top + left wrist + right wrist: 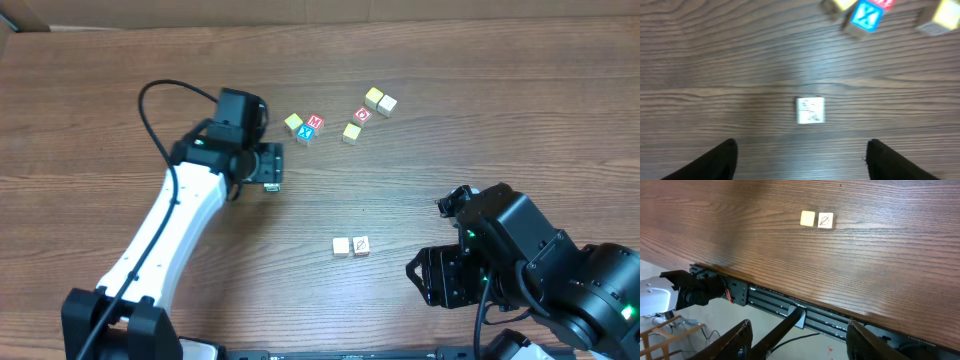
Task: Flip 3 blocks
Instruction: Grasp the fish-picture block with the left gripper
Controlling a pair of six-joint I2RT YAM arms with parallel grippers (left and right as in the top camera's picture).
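Now | left claw (802, 145) – spread wide, empty | 1 block (810, 110) – on table (715, 60), just ahead, untouched

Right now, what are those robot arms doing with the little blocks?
The left gripper hangs open above a small white block with a dark drawing on top. That block lies on the wooden table and nothing is holding it. The right gripper is open and empty at the table's near edge. Ahead of it, a plain pale block and a red-marked block sit side by side.

The table (450, 60) shows smooth, matt dark wood grain; the blocks (810, 110) look pale, matt wood.
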